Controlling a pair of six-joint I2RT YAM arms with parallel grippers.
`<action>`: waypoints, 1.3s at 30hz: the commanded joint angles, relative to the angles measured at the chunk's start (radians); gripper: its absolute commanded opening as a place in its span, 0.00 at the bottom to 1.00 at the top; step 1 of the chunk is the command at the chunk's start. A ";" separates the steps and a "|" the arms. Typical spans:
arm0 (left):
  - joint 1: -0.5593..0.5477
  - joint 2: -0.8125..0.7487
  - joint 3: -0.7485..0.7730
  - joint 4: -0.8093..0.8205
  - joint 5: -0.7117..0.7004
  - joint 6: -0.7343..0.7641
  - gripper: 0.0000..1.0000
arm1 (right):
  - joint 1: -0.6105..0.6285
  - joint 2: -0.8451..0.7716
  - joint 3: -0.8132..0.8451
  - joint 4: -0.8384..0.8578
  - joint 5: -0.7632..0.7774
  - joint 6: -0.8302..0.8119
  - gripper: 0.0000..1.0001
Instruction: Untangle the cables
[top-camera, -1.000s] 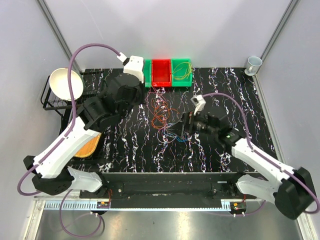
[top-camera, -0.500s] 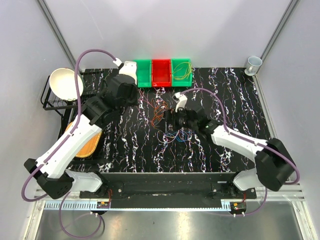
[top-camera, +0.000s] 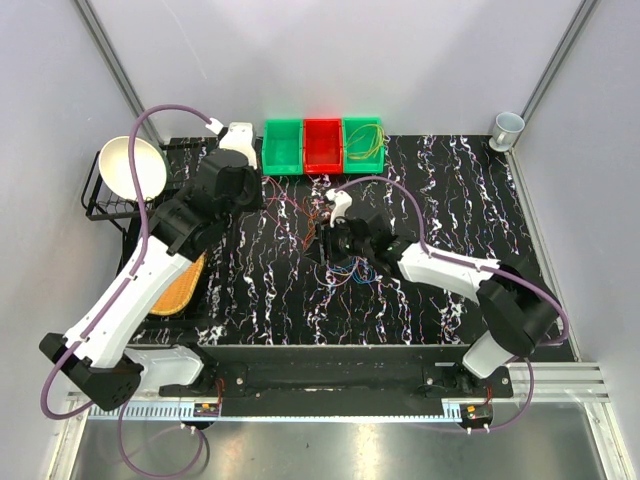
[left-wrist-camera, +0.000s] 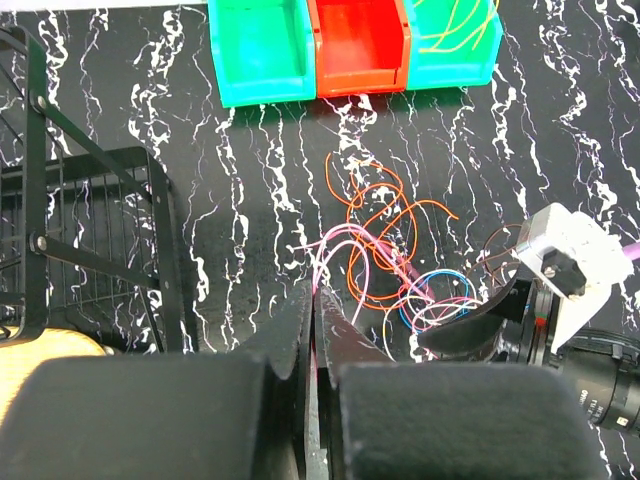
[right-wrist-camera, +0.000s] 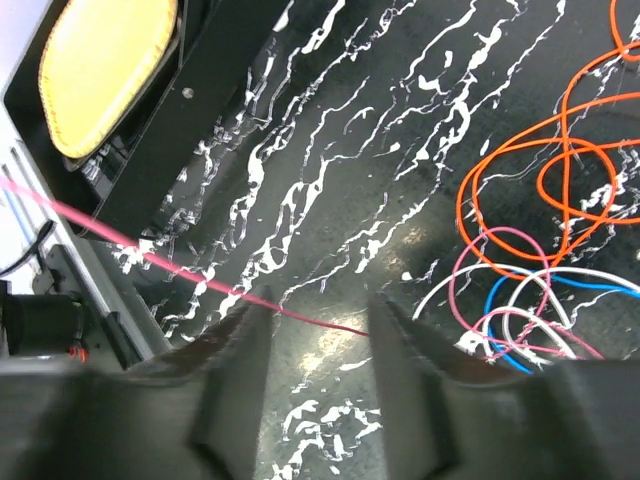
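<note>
The cables (top-camera: 335, 240) lie as a tangle of thin orange, pink, white and blue loops mid-table, also clear in the left wrist view (left-wrist-camera: 400, 255). My left gripper (left-wrist-camera: 315, 293) is shut on a pink cable (left-wrist-camera: 345, 245), which runs in slack curves from its tips back into the tangle. My right gripper (right-wrist-camera: 320, 305) hangs low at the tangle's left side, jaws apart. A pink-red cable (right-wrist-camera: 200, 278) crosses the gap between its fingertips (right-wrist-camera: 262, 305). Orange loops (right-wrist-camera: 545, 170) and pink, white and blue loops (right-wrist-camera: 510, 300) lie to its right.
Three bins stand at the back edge: green (top-camera: 282, 147), red (top-camera: 322, 145), and green with yellow-green cables in it (top-camera: 363, 143). A white bowl (top-camera: 130, 167) sits on a black rack at the left. A cup (top-camera: 507, 127) stands back right. A yellow dish (top-camera: 180, 290) lies under the left arm.
My left arm has drawn back to the left with the pink cable, off the bins. My right arm has swung left into the tangle and its jaws have narrowed.
</note>
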 joint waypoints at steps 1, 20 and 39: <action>0.020 -0.039 -0.014 0.069 0.048 -0.013 0.00 | 0.009 0.012 0.073 0.030 0.038 -0.022 0.34; 0.056 -0.042 -0.071 0.120 0.095 -0.016 0.00 | 0.009 -0.206 0.620 -0.300 -0.017 -0.088 0.00; 0.057 -0.094 -0.151 0.234 0.264 0.015 0.00 | 0.009 -0.206 0.995 -0.266 -0.054 -0.124 0.00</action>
